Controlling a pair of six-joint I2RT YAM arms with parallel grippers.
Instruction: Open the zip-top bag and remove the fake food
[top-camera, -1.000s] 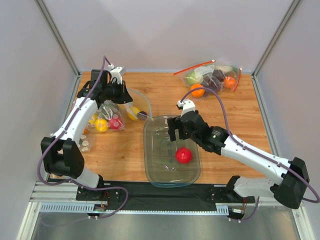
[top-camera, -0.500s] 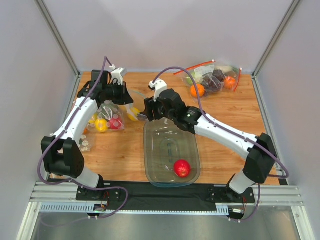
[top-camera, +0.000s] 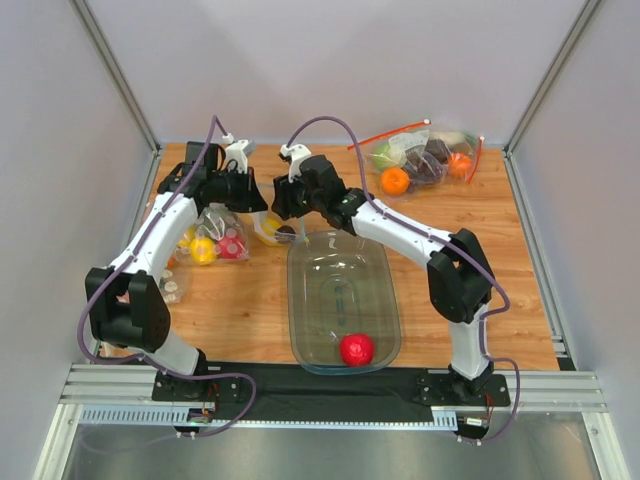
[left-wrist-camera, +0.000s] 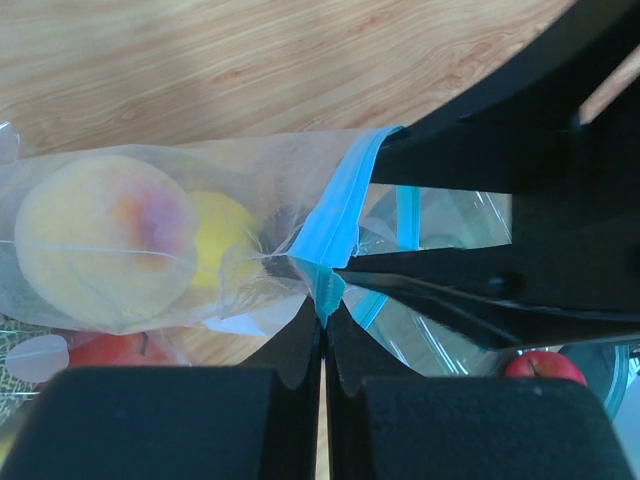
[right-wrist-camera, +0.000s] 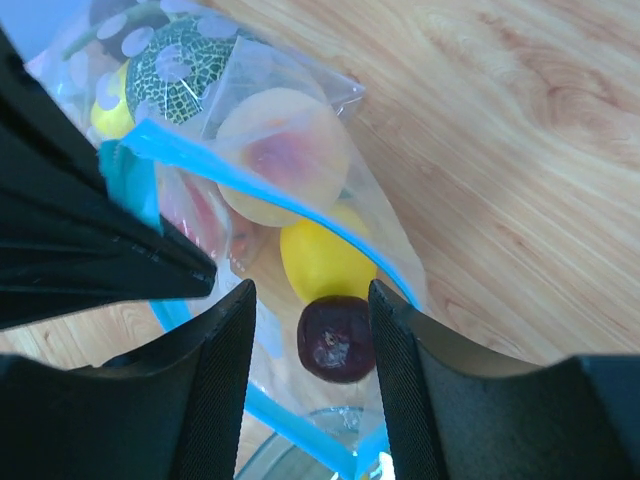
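Observation:
The zip-top bag (top-camera: 268, 222) lies at the back left, its light-blue strip (left-wrist-camera: 338, 212) pulled open. My left gripper (top-camera: 250, 196) is shut on that strip; the left wrist view shows the pinch (left-wrist-camera: 323, 312). My right gripper (top-camera: 284, 212) is open at the bag's mouth, and in the right wrist view (right-wrist-camera: 310, 292) its fingers stand either side of the maroon plum (right-wrist-camera: 336, 338) without gripping it. The yellow lemon (right-wrist-camera: 322, 258) and peach (right-wrist-camera: 285, 155) lie deeper in the bag. The red apple (top-camera: 356, 349) sits in the clear tub (top-camera: 296, 300).
Another clear bag of fruit (top-camera: 212, 242) lies left of the zip-top bag. The larger bag with red zip strips (top-camera: 430, 155) and an orange (top-camera: 395, 180) is at the back right. The tub stands in the middle, close to the bag's mouth.
My right gripper has left the tub and moved back and left to the bag's mouth. The apple has rolled to the tub's near end. The left gripper has held still.

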